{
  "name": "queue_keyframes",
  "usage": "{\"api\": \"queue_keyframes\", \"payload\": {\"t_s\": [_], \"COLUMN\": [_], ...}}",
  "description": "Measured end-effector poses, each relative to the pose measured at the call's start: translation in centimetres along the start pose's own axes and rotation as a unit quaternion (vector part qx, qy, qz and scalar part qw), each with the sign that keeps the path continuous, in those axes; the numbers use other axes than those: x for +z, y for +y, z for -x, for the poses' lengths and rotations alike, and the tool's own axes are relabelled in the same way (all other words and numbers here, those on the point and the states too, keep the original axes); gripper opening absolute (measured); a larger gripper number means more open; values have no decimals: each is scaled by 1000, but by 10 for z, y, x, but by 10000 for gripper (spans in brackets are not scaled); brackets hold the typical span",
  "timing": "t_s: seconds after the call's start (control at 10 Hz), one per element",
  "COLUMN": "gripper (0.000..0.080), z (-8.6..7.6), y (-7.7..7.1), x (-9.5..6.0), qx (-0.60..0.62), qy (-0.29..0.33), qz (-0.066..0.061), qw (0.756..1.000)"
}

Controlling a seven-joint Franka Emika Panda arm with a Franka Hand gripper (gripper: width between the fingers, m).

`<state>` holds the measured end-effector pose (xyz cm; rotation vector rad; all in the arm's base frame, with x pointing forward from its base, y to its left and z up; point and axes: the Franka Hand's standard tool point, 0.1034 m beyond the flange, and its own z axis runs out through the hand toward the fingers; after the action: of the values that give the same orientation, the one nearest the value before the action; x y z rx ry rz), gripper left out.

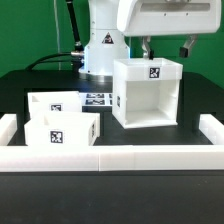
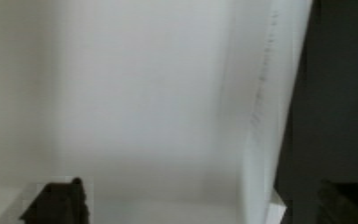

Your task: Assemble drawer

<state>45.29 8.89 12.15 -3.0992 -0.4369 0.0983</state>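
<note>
Gripper [image 1: 166,47] is high in the upper right of the exterior frame, hanging right over the shell [image 1: 150,100]. In the wrist view the gripper [image 2: 202,205] is spread wide: two dark fingertips [image 2: 60,200] sit far apart with mostly white plastic [image 2: 140,100] showing between them and nothing gripped. A dark strip runs beside that white surface.

Labels now. The shell has one black-and-white square tag [image 1: 154,71] on the band above its opening. It is a pattern, not lettering, and too small to read further. The back tray [image 1: 52,104] shows a tag [image 1: 55,106] on its near wall, and so does the front tray [image 1: 62,132], tag [image 1: 57,138]. The marker board [image 1: 97,99] lies flat on the black table [image 1: 30,82] between the back tray and the shell, with several tags on it.

As for facing, the shell stands upright at centre right, open face toward the camera, height and width looking about equal. Both trays sit open-top up at lower left, long sides running across the frame, the front one just ahead of the back one and overlapping it in the view. They are well apart from the shell.

White border blocks [image 1: 120,156] edge the front and both sides.
</note>
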Motion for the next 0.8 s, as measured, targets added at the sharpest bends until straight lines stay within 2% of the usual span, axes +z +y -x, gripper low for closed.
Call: {"api": "queue_keyframes", "payload": {"t_s": [0.2, 0.6, 0.7, 0.8], "gripper": [649, 649, 548, 548], "z": [8, 16, 17, 17], "y": [-11, -17, -17, -19], "x": [13, 25, 24, 25], "qx": [1, -4, -4, 0], "qy": [1, -7, -8, -9], "qz": [-7, -9, -9, -9], "qw": [1000, 1000, 1000, 1000]}}
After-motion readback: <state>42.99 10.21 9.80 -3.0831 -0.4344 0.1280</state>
